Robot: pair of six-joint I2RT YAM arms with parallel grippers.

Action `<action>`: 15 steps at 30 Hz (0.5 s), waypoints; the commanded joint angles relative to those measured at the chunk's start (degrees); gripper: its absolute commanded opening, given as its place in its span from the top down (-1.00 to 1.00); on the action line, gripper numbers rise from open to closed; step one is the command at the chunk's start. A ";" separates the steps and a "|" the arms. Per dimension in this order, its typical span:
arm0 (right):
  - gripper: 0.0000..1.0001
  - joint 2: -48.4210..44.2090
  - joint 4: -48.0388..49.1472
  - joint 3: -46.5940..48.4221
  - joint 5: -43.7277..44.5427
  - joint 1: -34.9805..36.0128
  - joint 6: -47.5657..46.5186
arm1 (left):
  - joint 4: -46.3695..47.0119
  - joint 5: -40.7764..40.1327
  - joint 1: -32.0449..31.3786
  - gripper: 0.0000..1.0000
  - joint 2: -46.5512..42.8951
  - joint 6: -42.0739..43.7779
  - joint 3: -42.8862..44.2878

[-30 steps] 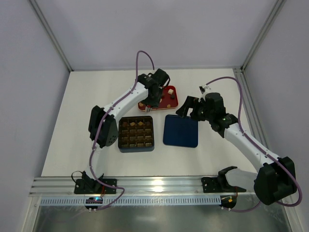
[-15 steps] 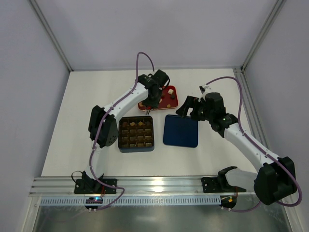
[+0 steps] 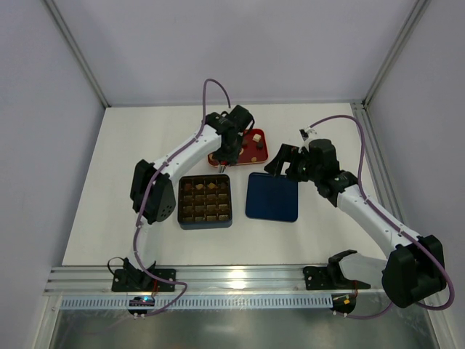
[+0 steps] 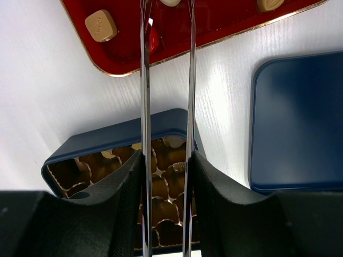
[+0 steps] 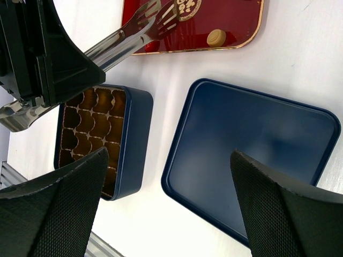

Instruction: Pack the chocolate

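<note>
Chocolate pieces lie on a red tray (image 3: 260,151): a tan cube (image 4: 101,25), a cream piece (image 4: 170,2) and a tan round (image 5: 216,37). The dark box (image 3: 205,201) has brown gridded compartments with several pieces in its far rows. My left gripper (image 3: 227,149) is shut on metal tongs (image 4: 143,80). The tong tips (image 5: 161,13) are slightly apart over the tray's near-left part, with nothing visible between them. My right gripper (image 5: 169,160) is open and empty above the navy lid (image 3: 272,196).
The lid (image 5: 252,139) lies flat on the table right of the box (image 5: 136,134), with a narrow gap between them. The tray sits just behind both. White walls and a metal frame enclose the table, and a rail runs along the near edge.
My left gripper with the tongs has shifted slightly left over the tray. The right arm has not moved.
</note>
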 commanded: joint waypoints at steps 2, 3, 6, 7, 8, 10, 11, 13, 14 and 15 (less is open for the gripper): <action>-0.89 -0.07 2.13 -0.14 -0.48 0.14 0.41 | -0.06 0.69 0.13 0.21 -2.67 -0.14 0.37; -0.89 -0.16 2.04 -0.05 -0.48 0.23 0.32 | -0.06 0.77 0.13 0.23 -2.32 0.04 0.55; -0.89 -0.16 1.95 -0.22 -0.48 0.14 0.23 | 0.03 0.86 0.13 0.28 -1.71 0.21 1.43; -0.89 -0.07 2.04 -0.05 -0.48 0.14 0.23 | -0.32 0.86 0.22 0.28 -1.36 0.30 1.87; -0.89 -0.16 1.95 -0.05 -0.48 0.14 0.32 | -0.50 0.86 0.22 0.29 -1.09 0.56 2.74; -0.89 -0.07 1.95 -0.05 -0.48 0.05 0.14 | -1.03 0.77 0.48 0.35 -0.30 0.74 3.54; -0.89 -0.16 1.78 -0.05 -0.48 0.14 0.14 | -1.29 0.77 0.40 0.38 -0.12 0.83 3.97; -0.89 -0.34 1.69 -0.05 -0.39 0.14 0.05 | -1.38 0.69 0.40 0.44 -0.03 1.01 4.77; -0.89 -0.42 1.69 -0.05 -0.39 0.14 0.05 | -1.47 0.69 0.40 0.45 -0.12 1.09 5.03; -0.89 -0.43 1.69 -0.05 -0.30 0.23 0.05 | -1.55 0.43 0.48 0.47 -0.21 1.18 5.47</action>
